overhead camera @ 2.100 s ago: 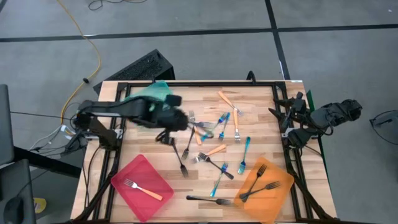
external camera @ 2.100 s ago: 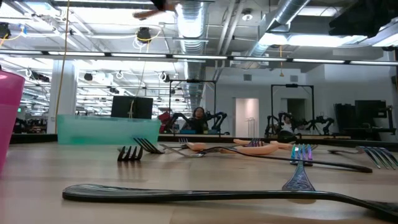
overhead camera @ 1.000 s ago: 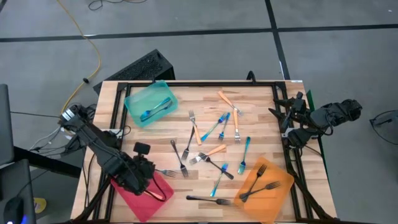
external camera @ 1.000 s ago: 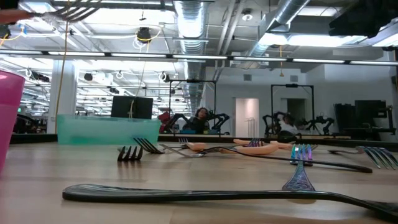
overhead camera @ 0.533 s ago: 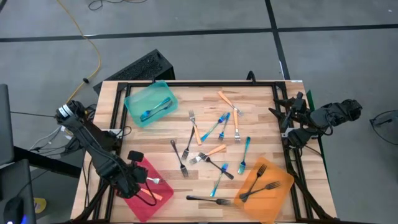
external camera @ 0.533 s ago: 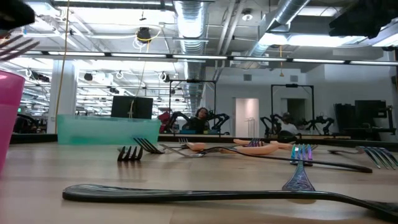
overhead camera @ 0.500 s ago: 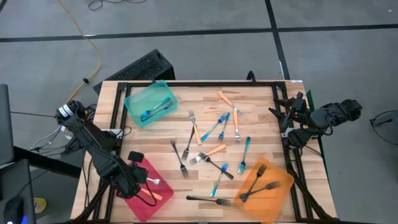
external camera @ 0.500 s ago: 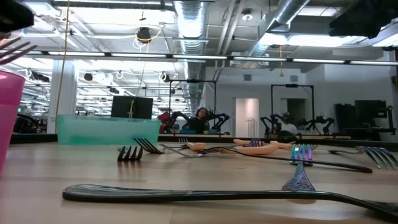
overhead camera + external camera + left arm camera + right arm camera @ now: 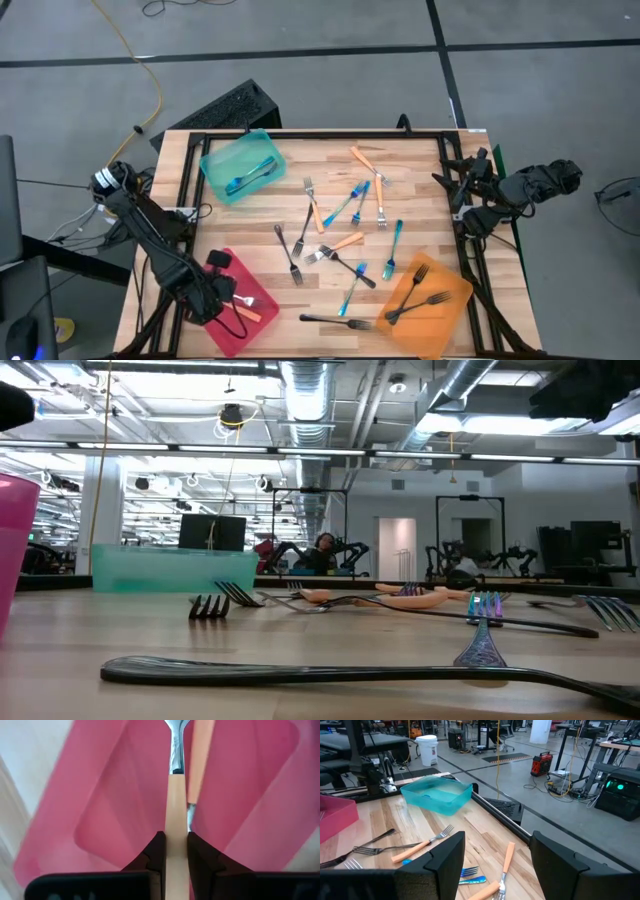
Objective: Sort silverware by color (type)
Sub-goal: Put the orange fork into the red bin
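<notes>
Surveying the wooden counter [image 9: 420, 180], we note scattered forks [image 9: 345, 245] and an industrial room beyond. Left gripper [image 9: 175, 851] jaws clamp an orange-handled fork [image 9: 176, 820] over the red tray [image 9: 125, 795]; right gripper [image 9: 495, 855] jaws parted. No legible writing.

Table [image 9: 420, 190]: pale wood planks, grain visible, matt; red tray [image 9: 240, 795]: translucent plastic, smooth, slightly glossy; teal tray [image 9: 437, 795]: same translucent plastic; orange-handled fork [image 9: 176, 820]: matt handle, shiny metal neck; black fork [image 9: 330, 673]: dark with a dull sheen.

We see a red tray [image 9: 222, 322], a teal tray [image 9: 238, 165] and an orange tray [image 9: 452, 296] on pale striped wood [image 9: 420, 190]. Our forks [image 9: 345, 235] come orange-handled, blue and black.
</notes>
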### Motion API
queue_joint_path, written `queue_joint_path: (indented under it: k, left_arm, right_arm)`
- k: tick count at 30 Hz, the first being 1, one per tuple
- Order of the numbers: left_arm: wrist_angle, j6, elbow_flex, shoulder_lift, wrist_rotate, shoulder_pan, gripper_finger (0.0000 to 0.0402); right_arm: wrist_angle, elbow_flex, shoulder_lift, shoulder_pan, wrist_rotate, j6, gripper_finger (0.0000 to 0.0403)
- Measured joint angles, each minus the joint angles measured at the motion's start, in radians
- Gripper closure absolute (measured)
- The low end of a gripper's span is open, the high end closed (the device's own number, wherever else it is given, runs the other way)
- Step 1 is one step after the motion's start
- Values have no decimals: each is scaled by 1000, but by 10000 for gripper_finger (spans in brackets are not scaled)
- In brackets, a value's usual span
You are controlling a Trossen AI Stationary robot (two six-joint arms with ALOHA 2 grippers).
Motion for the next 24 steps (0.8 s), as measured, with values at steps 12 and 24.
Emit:
queue_joint_path:
  k: [12,24]
  left_arm:
    - [10,182,0,142,18,-6,369]
    - [58,239,-1,173,-47,15,369]
  right_arm:
    - [0,0,0,0,0,0,161]
    - [-7,0,0,0,0,-1,161]
